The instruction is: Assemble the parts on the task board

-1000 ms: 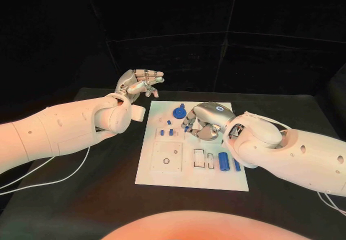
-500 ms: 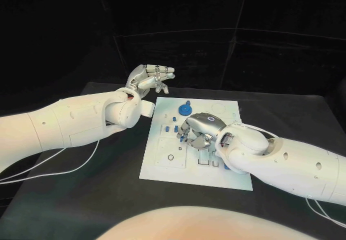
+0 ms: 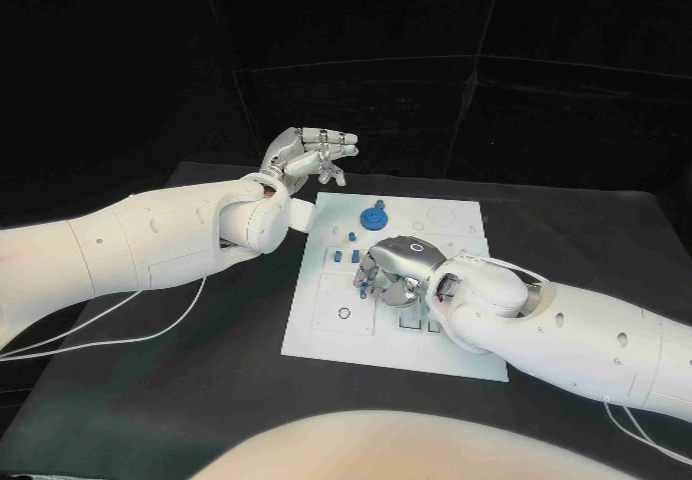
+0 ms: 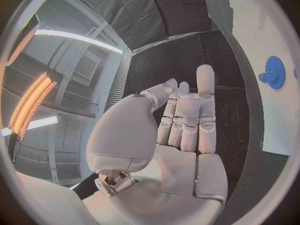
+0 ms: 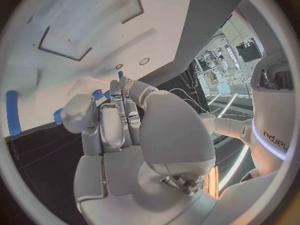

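**Task board mid-assembly, right hand down among the pegs**

Task board (image 3: 323, 330) lies flat in the middle of the black bench (image 3: 159, 400), one white plate with shallow recesses cut into it. One blue gear (image 3: 374, 216) sits at its far end, seemingly already mounted. Nearer the middle stand small blue pegs (image 3: 339, 256); I count about three clear of the hand, and others may be hidden under it. Judging by the open recesses, most of the assembly is left to do.

Right hand (image 3: 391, 270) hovers low over the board's centre, fingers curled downward among the pegs. Left hand (image 3: 306, 153) hangs raised beyond the board's far left corner, fingers loosely bent and apart, holding nothing. One blue peg is held in the right hand's fingertips.
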You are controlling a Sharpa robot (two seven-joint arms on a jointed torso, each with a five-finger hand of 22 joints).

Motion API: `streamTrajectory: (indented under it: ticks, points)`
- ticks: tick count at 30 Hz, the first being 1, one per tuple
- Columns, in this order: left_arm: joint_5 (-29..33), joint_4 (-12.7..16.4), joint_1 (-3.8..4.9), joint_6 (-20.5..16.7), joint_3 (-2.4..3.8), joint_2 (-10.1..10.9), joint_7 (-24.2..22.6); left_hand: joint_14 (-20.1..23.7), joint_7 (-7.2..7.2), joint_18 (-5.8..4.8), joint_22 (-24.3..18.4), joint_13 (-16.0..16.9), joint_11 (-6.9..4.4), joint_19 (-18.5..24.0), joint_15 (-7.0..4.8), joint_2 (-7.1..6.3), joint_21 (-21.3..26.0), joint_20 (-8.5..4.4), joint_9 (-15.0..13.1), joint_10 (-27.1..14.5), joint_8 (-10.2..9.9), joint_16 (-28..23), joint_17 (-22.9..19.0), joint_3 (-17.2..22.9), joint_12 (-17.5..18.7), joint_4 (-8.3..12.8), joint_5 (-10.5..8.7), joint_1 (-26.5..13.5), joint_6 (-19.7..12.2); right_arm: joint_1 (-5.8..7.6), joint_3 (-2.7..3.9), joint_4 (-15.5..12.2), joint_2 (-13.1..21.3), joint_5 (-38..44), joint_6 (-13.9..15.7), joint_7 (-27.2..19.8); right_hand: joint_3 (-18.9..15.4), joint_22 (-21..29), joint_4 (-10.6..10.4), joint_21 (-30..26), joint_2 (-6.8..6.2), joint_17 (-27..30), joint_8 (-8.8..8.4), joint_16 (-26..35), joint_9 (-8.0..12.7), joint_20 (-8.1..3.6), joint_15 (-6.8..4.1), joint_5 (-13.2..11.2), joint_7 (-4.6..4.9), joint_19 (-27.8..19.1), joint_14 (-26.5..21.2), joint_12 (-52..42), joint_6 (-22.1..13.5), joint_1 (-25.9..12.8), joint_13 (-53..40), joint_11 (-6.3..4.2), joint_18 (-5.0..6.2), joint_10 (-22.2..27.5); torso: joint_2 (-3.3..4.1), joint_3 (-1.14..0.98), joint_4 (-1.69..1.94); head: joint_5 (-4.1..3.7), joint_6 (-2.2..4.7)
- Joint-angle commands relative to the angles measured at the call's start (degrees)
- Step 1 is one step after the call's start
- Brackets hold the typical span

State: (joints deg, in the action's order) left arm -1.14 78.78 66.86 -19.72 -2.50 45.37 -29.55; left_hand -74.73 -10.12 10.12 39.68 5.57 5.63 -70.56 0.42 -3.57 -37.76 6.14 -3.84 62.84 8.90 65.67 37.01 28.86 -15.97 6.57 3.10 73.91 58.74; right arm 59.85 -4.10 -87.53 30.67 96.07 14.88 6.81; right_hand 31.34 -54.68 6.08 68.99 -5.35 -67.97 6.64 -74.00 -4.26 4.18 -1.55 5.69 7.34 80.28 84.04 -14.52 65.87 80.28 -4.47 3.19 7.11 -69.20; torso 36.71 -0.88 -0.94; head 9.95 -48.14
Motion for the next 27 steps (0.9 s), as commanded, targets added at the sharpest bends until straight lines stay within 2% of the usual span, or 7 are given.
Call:
streamTrajectory:
  ticks: [1,7,27]
  points:
    - [0.28,-0.02,0.12,0.79,0.03,-0.06,-0.06,0.31,0.07,0.29,-0.08,-0.02,-0.02,0.30,0.11,-0.24,0.29,-0.07,0.07,-0.37,-0.39,0.12,-0.01,-0.24,-0.31,-0.03,0.33,-0.05,-0.38,-0.04,0.00,0.14,-0.09,1.05,-1.35,-0.50,0.24,-0.07,0.04,0.23,0.23,-0.05,-0.02,-0.18,-0.04,-0.02,-0.14,0.27,0.24,0.12,2.32,0.23,0.00,-0.30,-0.08,0.00,-0.80,-0.50,-0.04,0.02,-0.02,0.22,-0.12]
    - [0.29,-0.04,0.12,0.92,0.03,-0.13,0.07,0.29,0.03,0.29,-0.09,-0.03,0.02,0.30,0.14,-0.24,0.31,-0.04,0.08,-0.47,-0.42,0.17,0.05,-0.28,-0.32,-0.05,0.33,-0.07,-0.48,-0.16,-0.01,0.39,-0.25,1.11,-1.73,-0.44,0.26,-0.15,0.01,0.29,0.22,-0.04,-0.04,-0.18,-0.02,-0.01,-0.12,0.28,0.26,0.12,2.32,0.29,-0.01,-0.44,-0.08,0.02,-0.81,-0.49,0.00,-0.01,-0.11,0.35,-0.17]
    - [0.28,-0.03,0.11,1.14,0.03,-0.19,0.30,0.15,-0.02,0.28,-0.11,-0.05,0.07,0.28,0.18,-0.23,0.32,-0.01,0.08,-0.60,-0.45,0.41,0.46,-0.33,-0.33,-0.09,0.33,-0.13,-0.58,-0.23,-0.03,1.86,-1.07,2.21,-2.61,0.60,0.34,-0.26,-0.08,0.38,0.30,-0.06,-0.10,-0.24,0.00,0.02,-0.09,0.29,0.29,0.10,2.32,0.42,-0.04,-0.71,-0.09,0.05,-0.83,-0.46,0.01,-0.01,-0.05,0.50,-0.50]
